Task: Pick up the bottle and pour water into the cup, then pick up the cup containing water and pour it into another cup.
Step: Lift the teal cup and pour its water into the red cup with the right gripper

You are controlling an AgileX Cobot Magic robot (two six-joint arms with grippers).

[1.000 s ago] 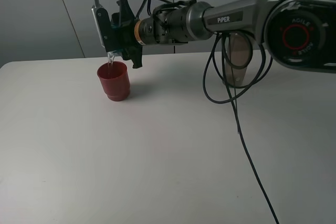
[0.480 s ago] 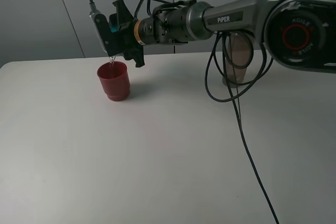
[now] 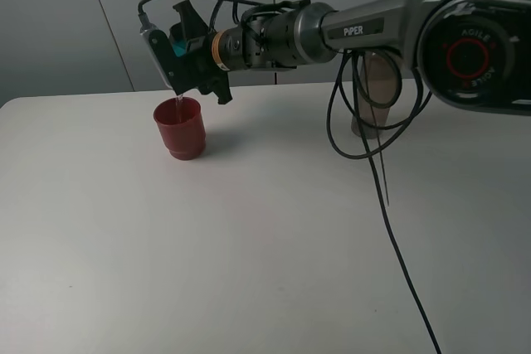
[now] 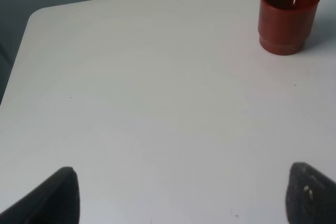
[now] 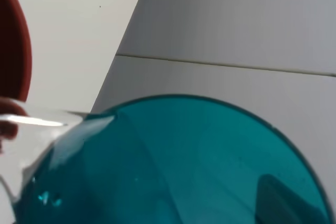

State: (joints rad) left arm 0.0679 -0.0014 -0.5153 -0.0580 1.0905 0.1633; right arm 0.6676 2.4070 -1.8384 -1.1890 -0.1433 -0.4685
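The white table [image 3: 249, 246] is the largest thing here, bare except for the red cup [image 3: 180, 128] standing upright toward its far left side and the smoky bottle [image 3: 375, 93], upright well apart to the right, partly hidden behind the arm's cables.

The right arm [image 3: 357, 26] reaches across the middle of the high view, wrist rolled over so the right gripper [image 3: 178, 51] hangs just above the red cup. Its jaws are pressed onto the teal cup [image 5: 173, 166], tipped steeply with its mouth downward; in the high view only a sliver of teal shows between the black fingers. A thin stream of water [image 3: 177, 103] falls from the teal rim into the red cup, and it shows again in the left wrist view as a pale line entering the cup's mouth.

The left gripper [image 4: 181, 192] is idle, jaws spread, high over the table with the red cup well ahead of it.

The step in hand appears to be the second pour, nearly finished. To do it well, the arm should hold the rim centred over the red cup's mouth, add tilt slowly so the stream stays thin and inside the wall, and keep the grip firm. Then it should wait for the last drips before righting the teal cup.
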